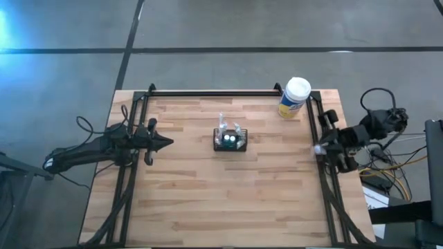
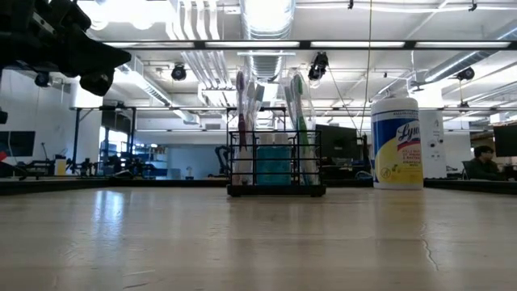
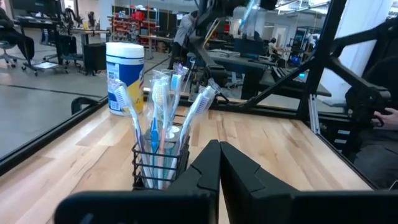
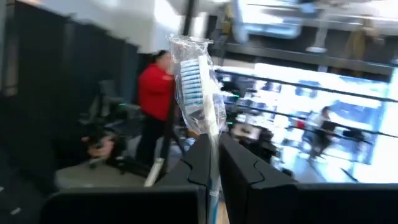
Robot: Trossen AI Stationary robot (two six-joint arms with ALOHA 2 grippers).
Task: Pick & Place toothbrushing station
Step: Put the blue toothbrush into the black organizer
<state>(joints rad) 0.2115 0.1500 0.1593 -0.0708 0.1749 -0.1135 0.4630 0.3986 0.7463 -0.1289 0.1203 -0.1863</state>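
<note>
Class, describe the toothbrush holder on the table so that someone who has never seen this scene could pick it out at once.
Start at the wooden table and look near its middle, between the two arms. There stands the holder, a small black wire-mesh box with toothbrushes sticking up well above its rim. Its only neighbour on the table, the canister at the far right corner, is a taller solid cylinder with a white lid and yellow label.

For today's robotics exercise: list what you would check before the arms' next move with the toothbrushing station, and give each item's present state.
1. Toothbrushing station upright at mid-table: ok.
2. Toothbrushes stand in its compartments: ok.
3. Wipes canister apart from the station: ok.
4. Left gripper shut, empty, pointing at the station: ok.
5. Right gripper shut on a wrapped toothbrush, at the table's right edge: ok.
6. Free compartment for that brush: cannot tell.
</note>
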